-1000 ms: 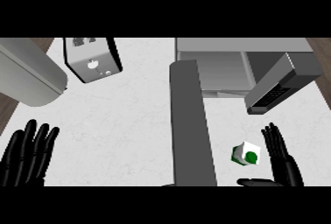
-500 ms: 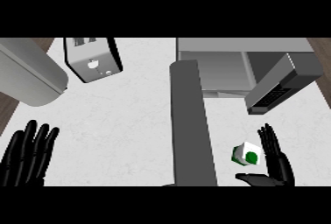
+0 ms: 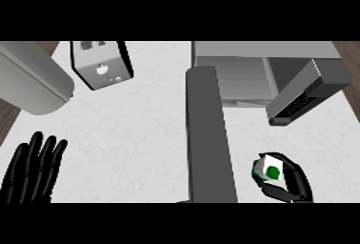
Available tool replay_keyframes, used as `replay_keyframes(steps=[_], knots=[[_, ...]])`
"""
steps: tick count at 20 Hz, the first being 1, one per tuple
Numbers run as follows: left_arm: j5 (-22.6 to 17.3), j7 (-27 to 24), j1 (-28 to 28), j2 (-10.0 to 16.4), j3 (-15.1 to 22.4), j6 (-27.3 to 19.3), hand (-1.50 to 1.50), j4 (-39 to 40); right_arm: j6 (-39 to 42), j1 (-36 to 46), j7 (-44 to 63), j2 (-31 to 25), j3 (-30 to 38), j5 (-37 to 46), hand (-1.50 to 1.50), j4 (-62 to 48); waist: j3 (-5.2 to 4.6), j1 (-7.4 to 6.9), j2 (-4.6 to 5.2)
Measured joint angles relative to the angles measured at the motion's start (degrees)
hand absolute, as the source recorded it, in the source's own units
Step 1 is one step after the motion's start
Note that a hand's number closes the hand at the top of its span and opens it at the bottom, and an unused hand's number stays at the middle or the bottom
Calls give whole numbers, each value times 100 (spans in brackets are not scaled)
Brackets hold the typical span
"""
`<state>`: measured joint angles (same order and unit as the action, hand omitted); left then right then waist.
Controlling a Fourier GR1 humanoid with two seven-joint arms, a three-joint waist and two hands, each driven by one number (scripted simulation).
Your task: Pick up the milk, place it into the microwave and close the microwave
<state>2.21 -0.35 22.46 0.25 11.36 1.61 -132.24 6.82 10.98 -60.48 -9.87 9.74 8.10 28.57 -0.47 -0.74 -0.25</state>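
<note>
Pick-up step in hand: closing on the milk at five o'clock.

Right hand [image 3: 299, 181] wrapped round the milk [image 3: 269, 170], fingers curled and clamped on a small white carton with a round green mark, low on the bench [image 3: 126, 124], just right of the open door [image 3: 207, 133]. Hard to tell whether lifted off the bench yet. Next, by the look of it: lifting clear, carrying toward one o'clock past the door's inner face and into the open microwave [image 3: 239, 76], setting down, then swinging the door shut. Resting at seven o'clock, left hand [image 3: 28, 176], fingers straight, slightly apart, pointing up.
</note>
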Motion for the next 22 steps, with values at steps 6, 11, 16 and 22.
replay_keyframes(steps=[6, 11, 16, 22], knots=[[-77, 14, 108, 50, -42, 44, -150, -126, 189, 42, -28, 130, -178, -88, 150, 119, 16, 11, 6], [-234, -50, 240, 106, -184, 113, -150, -169, 307, -254, -7, 250, -369, -218, 150, 569, 38, 46, 8], [-329, -324, 382, 108, -276, 205, -150, 24, 276, -494, 36, 308, -358, -420, 150, 953, 41, 56, 8], [-512, -133, 361, 175, -516, 239, -150, -82, 117, -706, 360, 568, -474, -584, 150, 1873, 44, 68, 12]])
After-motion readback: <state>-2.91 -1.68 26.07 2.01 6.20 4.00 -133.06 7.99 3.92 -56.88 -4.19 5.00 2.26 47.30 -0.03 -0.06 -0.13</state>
